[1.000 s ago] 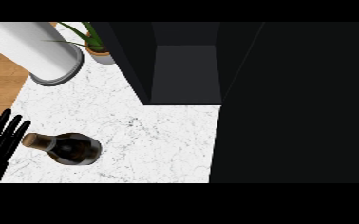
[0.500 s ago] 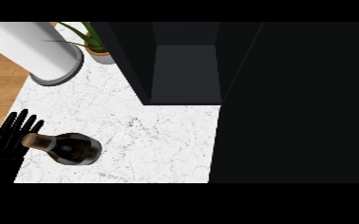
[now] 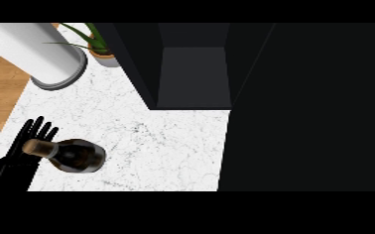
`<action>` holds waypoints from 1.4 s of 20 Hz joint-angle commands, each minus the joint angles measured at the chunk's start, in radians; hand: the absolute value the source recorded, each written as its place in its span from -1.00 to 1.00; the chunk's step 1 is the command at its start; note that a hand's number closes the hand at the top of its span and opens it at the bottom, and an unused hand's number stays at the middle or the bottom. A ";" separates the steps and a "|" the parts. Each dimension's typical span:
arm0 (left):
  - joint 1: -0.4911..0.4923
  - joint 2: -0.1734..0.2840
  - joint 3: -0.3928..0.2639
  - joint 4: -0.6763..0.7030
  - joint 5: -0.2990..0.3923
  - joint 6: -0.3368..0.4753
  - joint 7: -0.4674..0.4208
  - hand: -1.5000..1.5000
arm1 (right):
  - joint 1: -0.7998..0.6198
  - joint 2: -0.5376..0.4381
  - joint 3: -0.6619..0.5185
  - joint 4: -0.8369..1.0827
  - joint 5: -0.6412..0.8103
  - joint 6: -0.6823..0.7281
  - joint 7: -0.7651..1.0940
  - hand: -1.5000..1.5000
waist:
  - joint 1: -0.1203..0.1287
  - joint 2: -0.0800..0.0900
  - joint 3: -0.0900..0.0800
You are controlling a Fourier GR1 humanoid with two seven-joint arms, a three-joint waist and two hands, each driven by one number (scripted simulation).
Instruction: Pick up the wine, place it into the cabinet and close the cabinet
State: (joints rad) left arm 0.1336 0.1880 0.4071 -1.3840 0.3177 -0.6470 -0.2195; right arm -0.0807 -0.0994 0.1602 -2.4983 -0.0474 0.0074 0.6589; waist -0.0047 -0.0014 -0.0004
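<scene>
Cabinet [image 3: 194,74] takes up the most room: a dark, open box at the top middle of the head view, its grey inner floor showing between black side walls, and a wide black panel, seemingly its door, fills the whole right side down to the lower edge. White marbled counter [image 3: 161,144] spreads from below the cabinet to the left, with a strip of wooden surface along its far left edge. A big white cylinder with a grey rim [image 3: 44,54] stands at the upper left, partly over the counter's corner. Just beside it, against the cabinet's left wall, sits a small potted plant [image 3: 99,49] with long green leaves. The wine [image 3: 73,154], a dark bottle seen from above, stands on the counter near the lower left, its brownish top leaning toward the left edge. The left hand [image 3: 26,146] comes in at the lower left, fingers straight and spread, pointing up, right behind the bottle's neck; it is released, not wrapped round the bottle, and whether it touches the neck cannot be told
</scene>
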 commanded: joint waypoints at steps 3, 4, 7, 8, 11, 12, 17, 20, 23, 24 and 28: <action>-0.063 0.001 -0.017 0.099 -0.066 0.020 -0.059 -1.00 | 0.114 -0.011 -0.051 -0.129 -0.084 0.043 -0.046 -1.00 | -0.003 0.001 0.001; -0.037 -0.009 -0.019 0.071 -0.041 0.012 -0.042 -1.00 | 0.015 0.010 0.021 -0.129 -0.017 -0.006 0.051 -1.00 | 0.003 0.000 0.000; -0.104 0.011 -0.026 0.236 -0.132 0.017 -0.156 -1.00 | 0.082 0.003 -0.038 -0.089 -0.078 0.040 -0.040 -1.00 | -0.001 0.001 0.000; -0.065 0.013 -0.027 0.196 -0.104 -0.018 -0.160 -1.00 | 0.044 0.011 -0.025 -0.099 -0.056 0.014 0.017 -1.00 | 0.003 0.001 0.000; -0.051 0.012 -0.028 0.170 -0.091 -0.010 -0.140 -1.00 | 0.101 0.023 0.027 -0.139 0.010 0.016 0.006 -1.00 | 0.002 0.000 0.000; -0.123 0.029 -0.031 0.261 -0.137 0.006 -0.183 -1.00 | -0.004 0.019 0.011 -0.137 -0.020 -0.020 0.092 -1.00 | 0.000 0.001 0.000; -0.106 0.004 -0.056 0.333 -0.185 0.023 -0.259 -1.00 | 0.018 0.004 -0.025 -0.125 -0.052 0.016 0.055 -1.00 | 0.001 0.001 0.000; -0.145 0.047 -0.046 0.412 -0.175 -0.005 -0.268 -1.00 | 0.004 0.002 -0.041 -0.119 -0.042 0.015 0.068 -1.00 | 0.001 0.001 0.000; -0.195 0.032 -0.066 0.417 -0.174 0.023 -0.243 -1.00 | 0.028 0.023 -0.024 -0.101 -0.045 0.020 0.030 -1.00 | -0.001 0.001 0.000; -0.183 0.026 -0.074 0.451 -0.197 0.014 -0.315 -1.00 | 0.020 0.014 -0.032 -0.126 -0.044 0.019 0.046 -1.00 | -0.001 0.001 0.000; -0.173 0.017 -0.082 0.506 -0.214 0.022 -0.391 -1.00 | -0.002 -0.005 -0.046 -0.161 -0.074 0.018 0.097 -1.00 | -0.003 0.000 0.000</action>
State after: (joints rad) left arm -0.0410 0.2165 0.3384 -0.9308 0.1223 -0.5967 -0.5196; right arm -0.1116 -0.0897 0.1388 -2.4934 -0.0479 0.0240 0.6774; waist -0.0051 -0.0008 -0.0006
